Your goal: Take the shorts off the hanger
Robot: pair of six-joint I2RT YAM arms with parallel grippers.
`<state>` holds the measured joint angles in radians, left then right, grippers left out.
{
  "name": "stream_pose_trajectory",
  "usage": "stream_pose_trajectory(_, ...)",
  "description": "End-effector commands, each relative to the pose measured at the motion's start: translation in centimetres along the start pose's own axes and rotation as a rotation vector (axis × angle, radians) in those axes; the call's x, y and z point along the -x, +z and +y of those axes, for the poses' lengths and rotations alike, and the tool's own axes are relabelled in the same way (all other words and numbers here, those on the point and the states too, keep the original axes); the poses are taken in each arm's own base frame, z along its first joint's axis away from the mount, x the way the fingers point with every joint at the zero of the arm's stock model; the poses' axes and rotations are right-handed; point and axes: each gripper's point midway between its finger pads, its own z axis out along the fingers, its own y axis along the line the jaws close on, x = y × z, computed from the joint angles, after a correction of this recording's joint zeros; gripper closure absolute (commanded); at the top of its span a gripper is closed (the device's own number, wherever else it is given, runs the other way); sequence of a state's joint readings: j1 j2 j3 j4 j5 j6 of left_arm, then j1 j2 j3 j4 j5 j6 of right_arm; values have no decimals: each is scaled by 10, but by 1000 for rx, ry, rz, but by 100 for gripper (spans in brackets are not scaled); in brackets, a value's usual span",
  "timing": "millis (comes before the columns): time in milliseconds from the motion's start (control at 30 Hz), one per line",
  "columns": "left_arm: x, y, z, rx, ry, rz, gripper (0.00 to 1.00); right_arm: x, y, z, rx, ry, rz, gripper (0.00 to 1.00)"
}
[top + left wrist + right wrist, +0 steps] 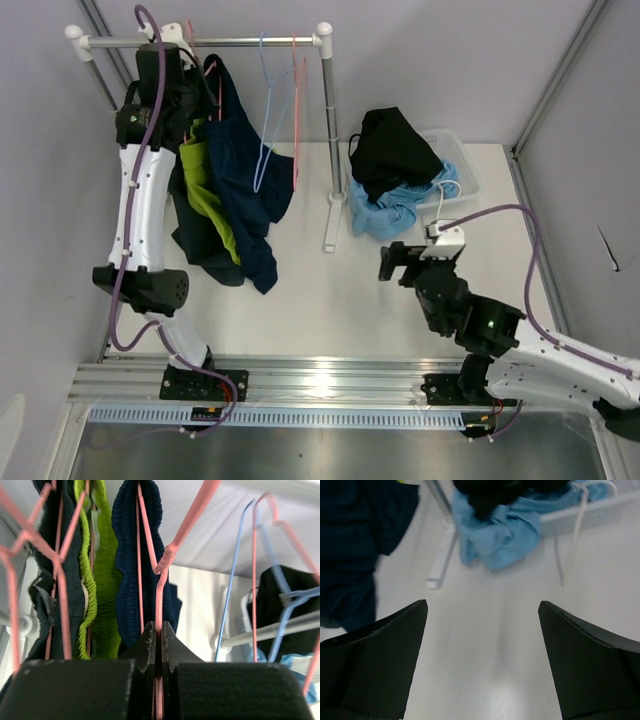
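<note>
Pink wire sits between your left gripper's (159, 630) clenched fingers, high on a pink hanger (169, 554) at the far left of the rail (240, 41). That hanger appears to carry the navy shorts (127, 570), which hang just right of the lime green shorts (102, 590) and the dark blue-green shorts (200, 255).

Your right gripper (400, 262) hovers released, jaws wide, over the table near the basket (470, 175), where the black shorts (395, 150) and light blue shorts (395, 212) lie heaped.

Hold the wire firmly so the hanger cannot swing. Bring the right gripper across and pinch only the navy cloth low down, away from the green. Pull down and to the right, stopping short of the empty blue hanger (265, 110) beside it.
</note>
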<state>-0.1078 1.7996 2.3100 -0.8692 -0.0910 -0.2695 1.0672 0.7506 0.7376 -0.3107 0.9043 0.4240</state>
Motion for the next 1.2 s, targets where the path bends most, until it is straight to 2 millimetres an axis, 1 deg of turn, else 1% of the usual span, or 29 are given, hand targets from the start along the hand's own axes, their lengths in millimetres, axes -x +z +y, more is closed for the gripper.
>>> stream_pose_trajectory(0,71,-67,-17,-87,-37,-210,100,48,-4,55,71,22,-127,1)
stream_pose_trajectory(67,74,-83,-17,-96,-48,-226,100,64,-10,93,150,38,-145,1)
stream_pose_trajectory(100,71,-84,-17,-99,-48,-219,100,58,-5,116,172,0,-137,1)
stream_pose_trajectory(133,71,-88,-16,-102,-53,-225,100,70,-12,141,239,23,-147,1)
stream_pose_trajectory(167,66,-86,-16,-103,-60,-212,100,79,-15,162,280,49,-165,0)
stream_pose_trajectory(200,62,-93,-17,-114,-63,-207,100,81,-16,178,313,30,-171,0)
stream_pose_trajectory(233,63,-96,-19,-123,-71,-213,100,82,-20,212,367,17,-170,1)
stream_pose_trajectory(267,50,-89,-16,-118,-76,-178,100,88,-22,230,393,26,-187,1)
stream_pose_trajectory(300,52,-100,-18,-135,-78,-192,100,90,-23,245,408,-3,-198,0)
stream_pose_trajectory(333,52,-103,-19,-140,-84,-200,100,74,-18,268,417,-48,-187,1)
stream_pose_trajectory(367,44,-100,-17,-135,-91,-179,100,96,-27,288,454,-6,-220,1)
stream_pose_trajectory(400,45,-110,-23,-170,-91,-185,100,96,-28,302,466,-11,-227,1)
stream_pose_trajectory(433,44,-114,-24,-178,-93,-187,100,80,-22,319,466,-74,-226,1)
stream_pose_trajectory(467,37,-112,-24,-182,-95,-170,100,98,-28,330,459,-22,-265,1)
stream_pose_trajectory(533,39,-127,-26,-206,-89,-187,100,100,-27,343,439,-47,-296,0)
stream_pose_trajectory(567,35,-128,-25,-203,-84,-178,100,88,-22,355,436,-55,-300,1)
stream_pose_trajectory(600,34,-132,-24,-203,-81,-180,100,97,-23,361,436,-34,-313,1)
stream_pose_trajectory(633,35,-139,-23,-202,-72,-191,100,94,-21,366,435,-34,-314,1)
stream_pose_trajectory(667,33,-142,-22,-200,-71,-184,100,82,-16,374,434,-53,-306,1)
stream_pose_trajectory(700,34,-146,-22,-204,-69,-187,100,86,-15,378,433,-37,-311,0)
stream_pose_trajectory(800,33,-160,-27,-239,-69,-191,100,67,-4,389,425,-50,-300,0)
stream_pose_trajectory(867,32,-173,-30,-268,-80,-196,100,61,3,392,414,-43,-310,1)
stream_pose_trajectory(900,30,-178,-31,-276,-83,-193,100,50,9,395,405,-59,-309,2)
stream_pose_trajectory(967,29,-191,-31,-287,-90,-208,100,50,17,395,389,-49,-331,5)
stream_pose_trajectory(1000,30,-195,-30,-287,-93,-219,100,46,20,396,382,-77,-339,11)
stream_pose_trajectory(1033,26,-195,-29,-285,-93,-212,100,47,21,396,381,-76,-350,40)
stream_pose_trajectory(1100,31,-204,-28,-283,-86,-239,100,47,20,395,380,-91,-354,73)
stream_pose_trajectory(1133,32,-203,-25,-270,-79,-244,100,43,16,393,378,-100,-345,100)
stream_pose_trajectory(1167,34,-202,-21,-248,-79,-253,100,39,14,390,375,-103,-338,100)
